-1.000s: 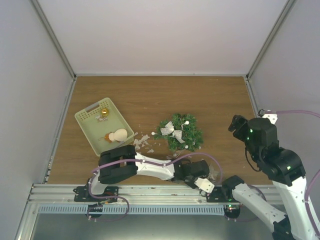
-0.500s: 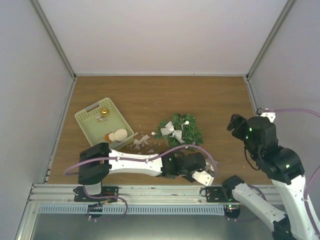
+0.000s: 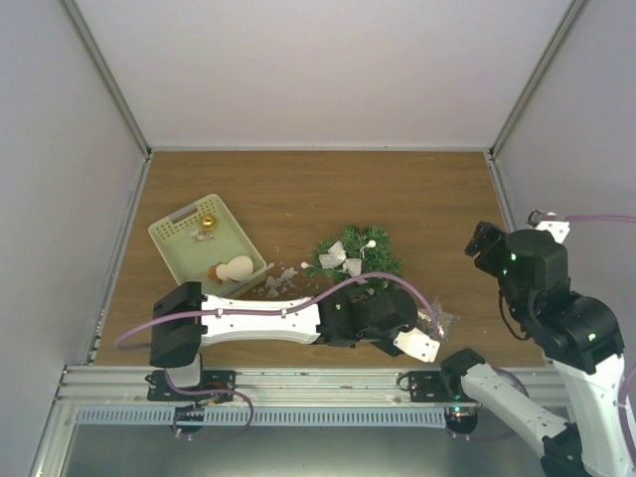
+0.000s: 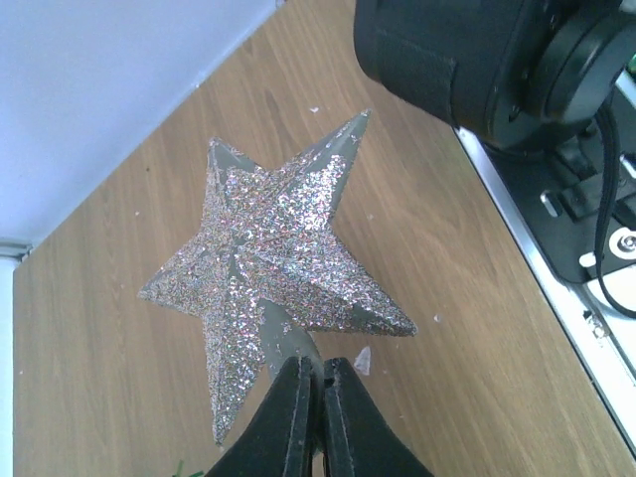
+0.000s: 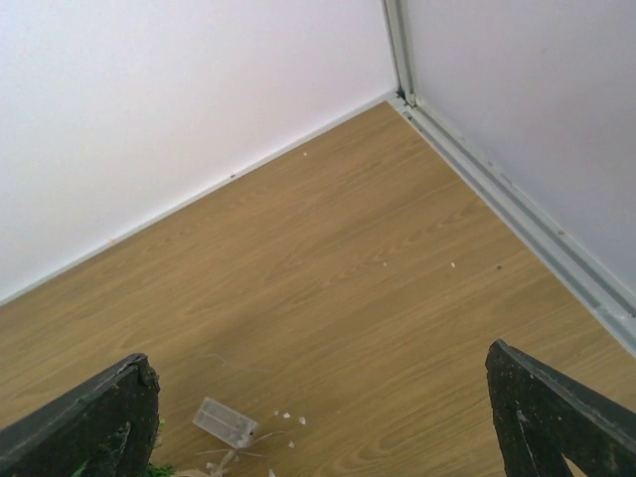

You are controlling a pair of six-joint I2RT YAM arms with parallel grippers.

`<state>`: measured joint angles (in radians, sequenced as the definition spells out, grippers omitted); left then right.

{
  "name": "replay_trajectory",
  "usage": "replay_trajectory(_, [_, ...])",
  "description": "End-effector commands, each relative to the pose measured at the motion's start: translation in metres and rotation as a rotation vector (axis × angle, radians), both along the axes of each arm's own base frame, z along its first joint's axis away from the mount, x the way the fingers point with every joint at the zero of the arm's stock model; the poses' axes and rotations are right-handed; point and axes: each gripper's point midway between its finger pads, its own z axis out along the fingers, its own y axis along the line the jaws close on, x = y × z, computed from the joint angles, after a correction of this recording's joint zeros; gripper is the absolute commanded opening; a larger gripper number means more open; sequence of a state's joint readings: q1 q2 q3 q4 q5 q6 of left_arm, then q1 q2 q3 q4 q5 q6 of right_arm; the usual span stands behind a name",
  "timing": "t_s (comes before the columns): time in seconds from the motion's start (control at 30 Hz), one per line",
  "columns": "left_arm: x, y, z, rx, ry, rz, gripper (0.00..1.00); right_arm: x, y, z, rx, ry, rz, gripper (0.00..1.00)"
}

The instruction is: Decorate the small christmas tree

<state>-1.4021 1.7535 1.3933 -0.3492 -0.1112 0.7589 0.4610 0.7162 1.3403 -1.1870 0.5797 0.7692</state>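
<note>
Left pincer (image 4: 309, 370) pinching the glitter star (image 4: 268, 263) by its stem, right pincer (image 5: 318, 402) spread; small christmas tree (image 3: 363, 258) looks light, tippy, I'd grip low.

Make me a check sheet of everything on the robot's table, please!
Surface: wooden table, brown.
Job's things: small christmas tree mid-table with a silver bow on it; silver glitter star; green tray holding a gold ball and a white ornament.
Clutter: white scraps between tray and tree.
Grippers: left gripper shut on the star's stem; right gripper open, holding nothing.
Cables: purple cable arching over the left arm; another by the right arm.
Surroundings: white walls, metal rails.
</note>
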Motion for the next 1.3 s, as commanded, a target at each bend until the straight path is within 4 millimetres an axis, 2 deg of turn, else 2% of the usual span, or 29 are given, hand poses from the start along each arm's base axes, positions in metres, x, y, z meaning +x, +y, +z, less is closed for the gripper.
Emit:
replay_trajectory(0.0, [-0.005,-0.007,0.054,-0.122,0.036,-0.010,0.00,-0.009,-0.012,0.010,-0.049,0.003,-0.034,0.89])
replay_trajectory(0.23, [0.001,-0.015,0.093,-0.191,-0.009,-0.004,0.00,-0.008,-0.009,0.013,-0.059,0.025,-0.014,0.89])
replay_trajectory(0.4, [0.017,-0.014,0.122,-0.232,-0.114,0.034,0.00,0.010,0.012,0.007,-0.041,0.060,0.055,0.90])
replay_trajectory(0.47, [0.025,-0.010,0.132,-0.249,-0.143,0.052,0.00,0.014,0.017,0.014,-0.024,0.030,0.072,0.90])
replay_trajectory(0.67, [0.082,0.019,0.164,-0.311,-0.189,0.152,0.00,0.020,0.021,0.045,0.002,-0.049,0.086,0.89])
replay_trajectory(0.87, [0.132,0.057,0.209,-0.401,-0.211,0.228,0.00,0.032,0.037,0.047,0.062,-0.076,0.134,0.89])
replay_trajectory(1.07, [0.143,0.076,0.218,-0.410,-0.207,0.221,0.00,0.040,0.071,0.029,0.206,-0.105,0.260,0.89])
replay_trajectory(1.27, [0.146,0.097,0.228,-0.431,-0.142,0.169,0.00,0.044,0.114,0.057,0.364,-0.228,0.470,0.88])
